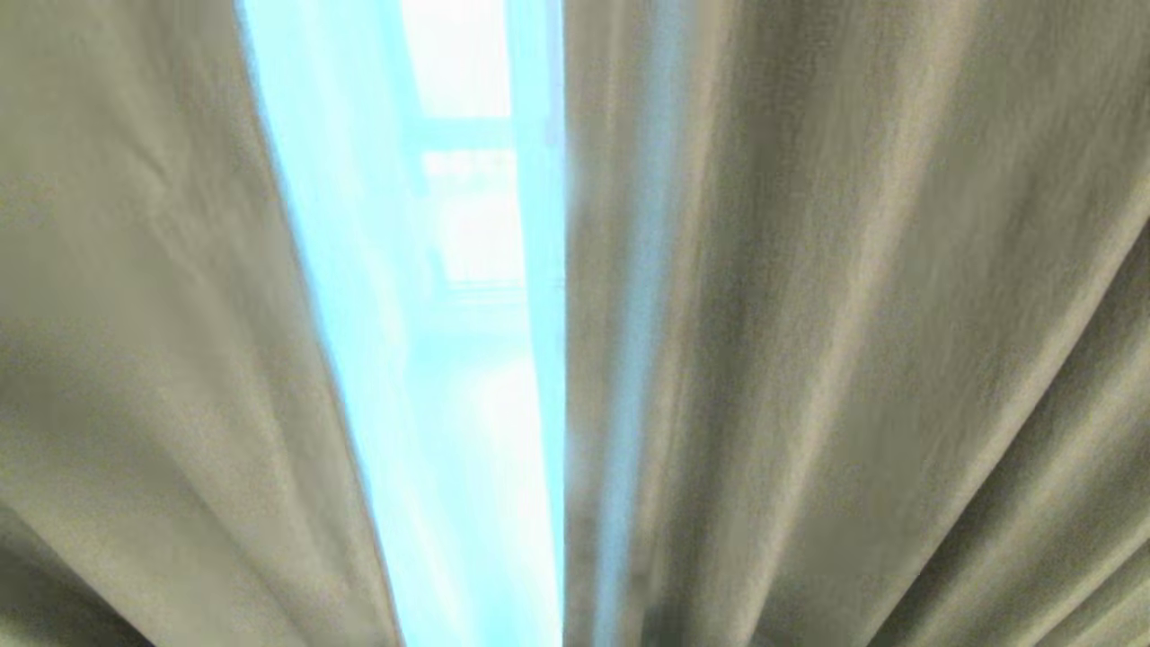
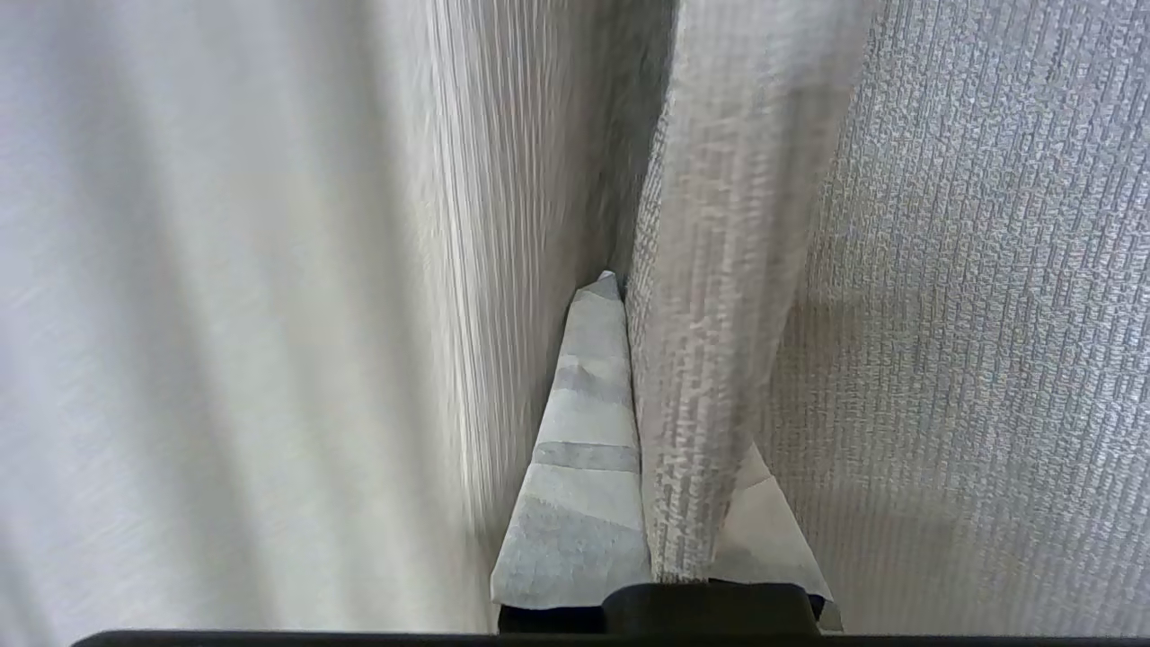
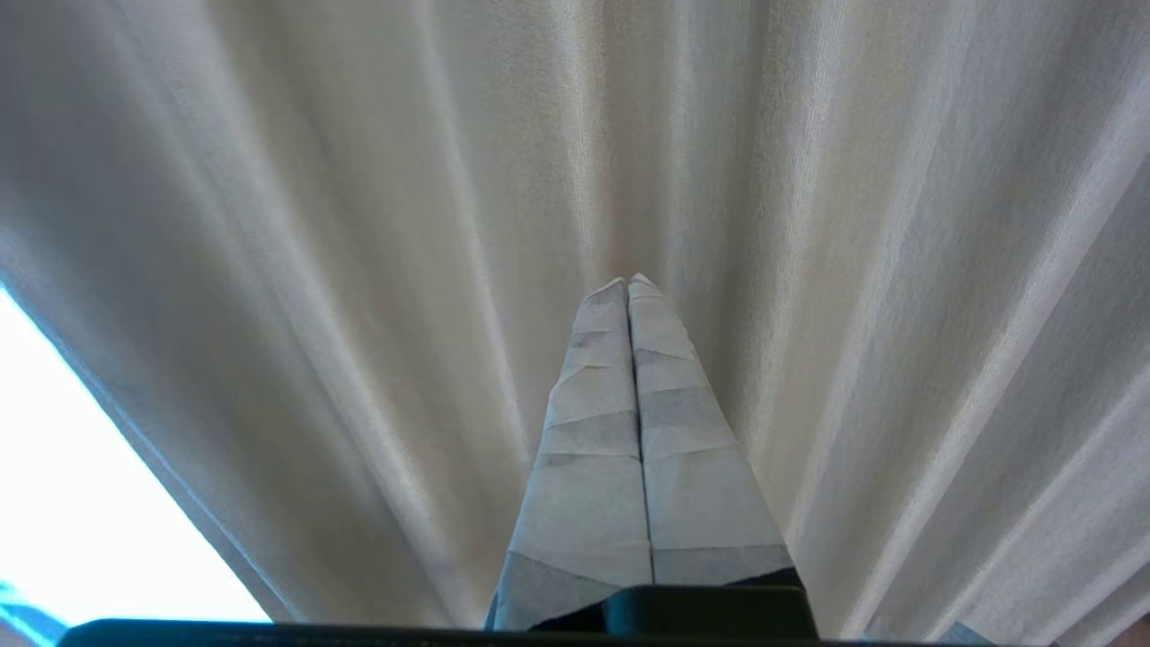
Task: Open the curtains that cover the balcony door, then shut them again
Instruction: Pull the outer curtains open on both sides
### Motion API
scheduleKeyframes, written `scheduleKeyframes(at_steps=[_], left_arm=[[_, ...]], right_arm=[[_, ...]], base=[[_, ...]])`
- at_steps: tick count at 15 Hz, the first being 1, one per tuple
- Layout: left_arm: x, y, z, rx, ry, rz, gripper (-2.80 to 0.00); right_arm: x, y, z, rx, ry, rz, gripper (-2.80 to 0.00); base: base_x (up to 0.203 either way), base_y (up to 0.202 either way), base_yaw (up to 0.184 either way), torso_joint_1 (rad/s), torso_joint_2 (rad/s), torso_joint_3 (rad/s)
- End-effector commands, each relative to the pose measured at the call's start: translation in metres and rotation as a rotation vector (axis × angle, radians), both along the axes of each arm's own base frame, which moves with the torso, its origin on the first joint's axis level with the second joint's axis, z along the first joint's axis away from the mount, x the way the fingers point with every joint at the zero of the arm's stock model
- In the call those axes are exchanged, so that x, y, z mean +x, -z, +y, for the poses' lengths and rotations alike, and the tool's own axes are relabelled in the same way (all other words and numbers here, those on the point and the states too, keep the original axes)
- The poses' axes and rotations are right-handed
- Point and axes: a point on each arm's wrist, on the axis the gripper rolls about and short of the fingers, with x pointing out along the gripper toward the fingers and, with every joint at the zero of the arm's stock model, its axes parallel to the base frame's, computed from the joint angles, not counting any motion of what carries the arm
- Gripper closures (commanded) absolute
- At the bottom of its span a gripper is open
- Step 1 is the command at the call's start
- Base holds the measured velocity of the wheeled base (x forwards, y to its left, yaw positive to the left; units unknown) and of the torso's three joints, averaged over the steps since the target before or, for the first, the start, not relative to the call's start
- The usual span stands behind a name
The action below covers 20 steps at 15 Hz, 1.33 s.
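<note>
Your left gripper (image 2: 629, 296) is pinching a fold of fabric between its taped fingers (image 2: 584, 449). Your right gripper (image 3: 629, 283) is holding nothing, fingertips pressed together.

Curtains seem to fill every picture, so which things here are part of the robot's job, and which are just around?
Part of the job:
- curtains, parted by a narrow gap
- left gripper, shut on a fold of curtain
- balcony door, dimly visible through the gap

Just around:
- right gripper, shut, holding nothing, facing the fabric
</note>
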Motion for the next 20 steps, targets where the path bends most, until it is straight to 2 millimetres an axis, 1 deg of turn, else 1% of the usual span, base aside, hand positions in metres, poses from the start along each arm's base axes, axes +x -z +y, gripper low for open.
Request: scheduleKeyframes(at_steps=[1, 2, 4, 8, 11, 12, 13, 16, 18, 20], left_arm=[[-0.007, 0.020, 0.019, -0.043, -0.024, 0.016, 0.00], [-0.009, 0.019, 0.019, -0.040, -0.028, 0.013, 0.00], [-0.011, 0.010, 0.013, -0.022, -0.027, 0.005, 0.00], [-0.017, -0.019, -0.008, 0.041, -0.022, -0.020, 0.00], [-0.026, -0.050, -0.034, 0.093, -0.012, -0.052, 0.00], [-0.026, -0.060, -0.045, 0.106, 0.022, -0.052, 0.00], [-0.020, -0.068, -0.057, 0.118, 0.084, -0.040, 0.00], [-0.010, -0.090, -0.093, 0.159, 0.156, -0.058, 0.00], [-0.006, -0.091, -0.113, 0.134, 0.195, -0.054, 0.00], [-0.005, -0.084, -0.132, 0.093, 0.224, -0.039, 0.00]], right_arm=[[0.000, 0.000, 0.000, 0.000, 0.000, 0.001, 0.00], [0.000, 0.000, 0.000, 0.000, 0.000, 0.000, 0.00], [0.000, 0.000, 0.000, 0.000, 0.000, 0.000, 0.00], [0.000, 0.000, 0.000, 0.000, 0.000, 0.000, 0.00], [0.000, 0.000, 0.000, 0.000, 0.000, 0.000, 0.00], [0.000, 0.000, 0.000, 0.000, 0.000, 0.001, 0.00], [0.000, 0.000, 0.000, 0.001, 0.000, 0.000, 0.00], [0.000, 0.000, 0.000, 0.001, 0.000, 0.001, 0.00], [0.000, 0.000, 0.000, 0.000, 0.000, 0.001, 0.00], [0.000, 0.000, 0.000, 0.000, 0.000, 0.000, 0.00]], base=[[0.000, 0.000, 0.000, 0.000, 0.00, 0.000], [0.000, 0.000, 0.000, 0.000, 0.00, 0.000], [0.000, 0.000, 0.000, 0.000, 0.00, 0.000], [0.000, 0.000, 0.000, 0.000, 0.00, 0.000], [0.000, 0.000, 0.000, 0.000, 0.00, 0.000], [0.000, 0.000, 0.000, 0.000, 0.00, 0.000], [0.000, 0.000, 0.000, 0.000, 0.00, 0.000], [0.000, 0.000, 0.000, 0.000, 0.00, 0.000], [0.000, 0.000, 0.000, 0.000, 0.00, 0.000], [0.000, 0.000, 0.000, 0.000, 0.00, 0.000]])
